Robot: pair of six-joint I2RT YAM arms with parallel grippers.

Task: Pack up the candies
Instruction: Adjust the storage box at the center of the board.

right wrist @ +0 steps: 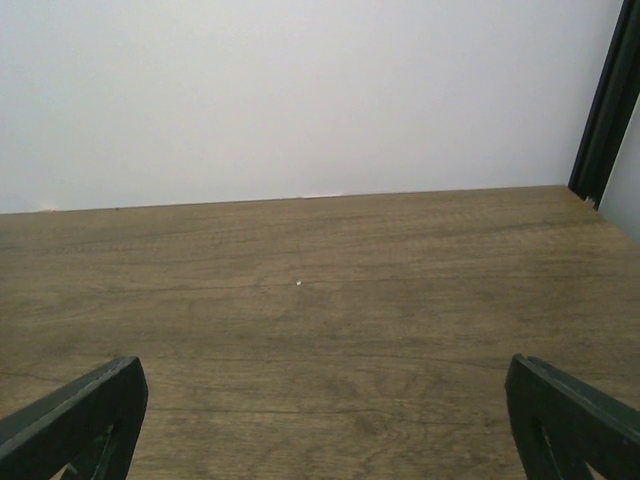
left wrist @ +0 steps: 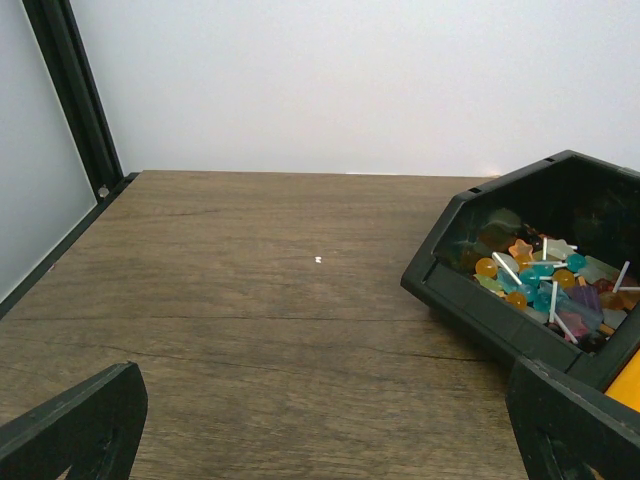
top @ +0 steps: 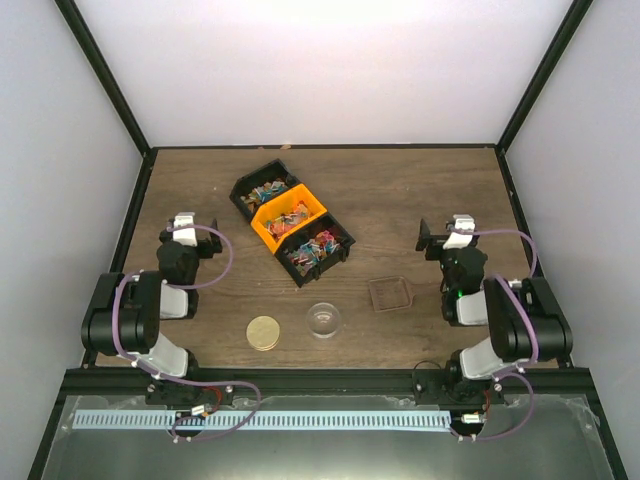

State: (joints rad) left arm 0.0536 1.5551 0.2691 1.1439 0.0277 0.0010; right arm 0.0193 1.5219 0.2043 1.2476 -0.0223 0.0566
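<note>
Many tiny wrapped candies in mixed colours lie in three bins set in a diagonal row at the table's middle: a far black bin (top: pixel 264 188), an orange bin (top: pixel 289 217) and a near black bin (top: pixel 315 248). In the left wrist view the far black bin (left wrist: pixel 470 290) holds orange, teal and purple candies (left wrist: pixel 545 280) at the right. My left gripper (top: pixel 190 232) is open and empty, left of the bins. My right gripper (top: pixel 445 236) is open and empty at the right, over bare wood.
A round tan disc lid (top: pixel 264 332), a clear round jar (top: pixel 323 319) and a clear square lid (top: pixel 390 293) lie on the wooden table (top: pixel 200 180) near the front. Black frame posts stand at the table's corners.
</note>
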